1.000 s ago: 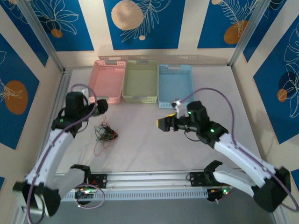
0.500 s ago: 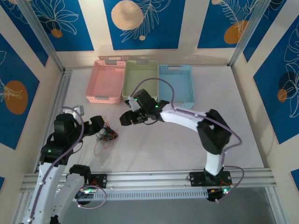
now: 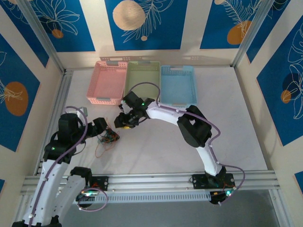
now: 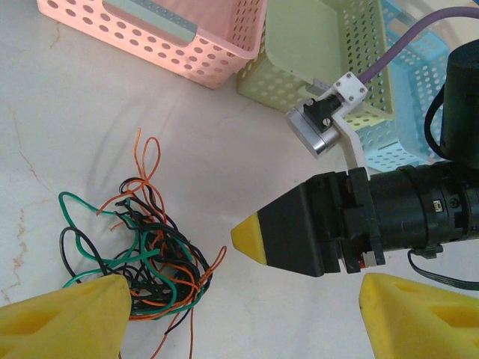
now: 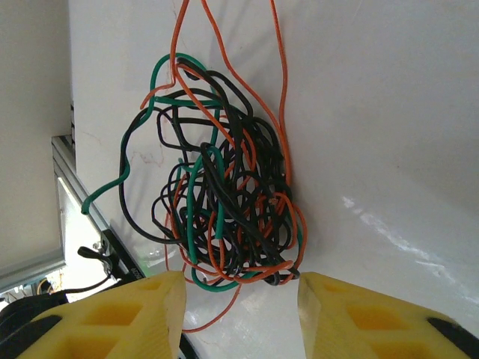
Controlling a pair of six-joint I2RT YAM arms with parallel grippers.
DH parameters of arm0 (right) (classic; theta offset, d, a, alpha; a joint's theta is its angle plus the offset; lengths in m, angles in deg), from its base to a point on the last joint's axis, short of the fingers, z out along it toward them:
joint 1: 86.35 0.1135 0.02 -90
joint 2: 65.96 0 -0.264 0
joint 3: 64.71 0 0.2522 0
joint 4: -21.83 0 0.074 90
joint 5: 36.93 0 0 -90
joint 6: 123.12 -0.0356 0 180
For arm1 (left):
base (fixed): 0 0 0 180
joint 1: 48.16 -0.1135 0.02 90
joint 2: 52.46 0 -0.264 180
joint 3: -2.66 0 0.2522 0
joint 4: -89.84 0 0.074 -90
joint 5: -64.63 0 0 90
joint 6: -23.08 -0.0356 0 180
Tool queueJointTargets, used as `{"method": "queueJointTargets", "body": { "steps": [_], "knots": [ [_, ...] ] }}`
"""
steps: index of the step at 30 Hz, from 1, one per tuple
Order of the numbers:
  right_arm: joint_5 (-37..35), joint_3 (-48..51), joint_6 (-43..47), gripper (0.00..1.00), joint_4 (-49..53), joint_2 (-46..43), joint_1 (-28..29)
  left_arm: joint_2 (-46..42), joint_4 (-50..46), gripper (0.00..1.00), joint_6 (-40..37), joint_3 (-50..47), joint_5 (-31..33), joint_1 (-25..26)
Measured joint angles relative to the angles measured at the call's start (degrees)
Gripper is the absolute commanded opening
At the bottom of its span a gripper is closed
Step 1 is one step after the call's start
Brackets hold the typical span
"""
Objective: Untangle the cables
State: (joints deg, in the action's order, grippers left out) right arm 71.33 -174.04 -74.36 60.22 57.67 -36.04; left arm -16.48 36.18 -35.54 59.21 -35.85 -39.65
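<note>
Left gripper [image 4: 243,303]: jaws wide, nothing between them, just left of the tangle.
Cables [image 3: 108,137]: black, orange and green knot lying on the table [image 3: 165,146].
Right gripper [image 5: 239,299]: jaws half apart, tips flanking the tangle's edge.

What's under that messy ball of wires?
The white table shows through gaps in the cables. Black, orange and green strands pile over one another, so the lowest strands and the table beneath the thick middle are hidden.

White arms [image 3: 163,113], black joints [image 3: 191,127], lilac hoses [image 4: 419,34] (yellow fingers [image 4: 67,314]).
</note>
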Motion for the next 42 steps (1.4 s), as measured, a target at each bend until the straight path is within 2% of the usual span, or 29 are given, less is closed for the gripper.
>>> {"method": "queueJointTargets", "body": {
  "steps": [16,21,26,31,33,37,42],
  "knots": [
    [-0.31,-3.72,-1.44,0.4,3.91,4.79,1.84,0.98,0.02,0.8,-0.39,0.0,-0.07,0.0],
    [-0.5,-3.78,-1.99,0.27,3.96,4.98,1.88,0.98,0.02,0.8,-0.39,0.0,-0.07,0.0],
    [-1.25,-4.63,-1.99,0.02,4.22,4.98,1.88,1.01,0.04,0.8,-0.39,0.0,-0.07,0.0],
    [-2.21,-4.46,-0.81,0.0,4.28,4.9,1.88,1.27,0.04,0.81,-0.39,0.0,-0.04,0.0],
    [-2.78,-1.51,-0.11,0.0,2.82,3.5,1.68,1.38,0.02,0.81,-0.37,0.0,-0.02,0.0],
    [-1.22,10.58,1.64,0.0,-1.6,-4.07,0.2,2.19,0.0,0.81,-0.2,0.0,-0.11,-0.02],
    [1.57,23.39,4.46,0.0,-4.61,-16.17,-6.16,4.39,0.11,0.79,0.26,-0.04,-2.1,-0.04]
  ]
}}
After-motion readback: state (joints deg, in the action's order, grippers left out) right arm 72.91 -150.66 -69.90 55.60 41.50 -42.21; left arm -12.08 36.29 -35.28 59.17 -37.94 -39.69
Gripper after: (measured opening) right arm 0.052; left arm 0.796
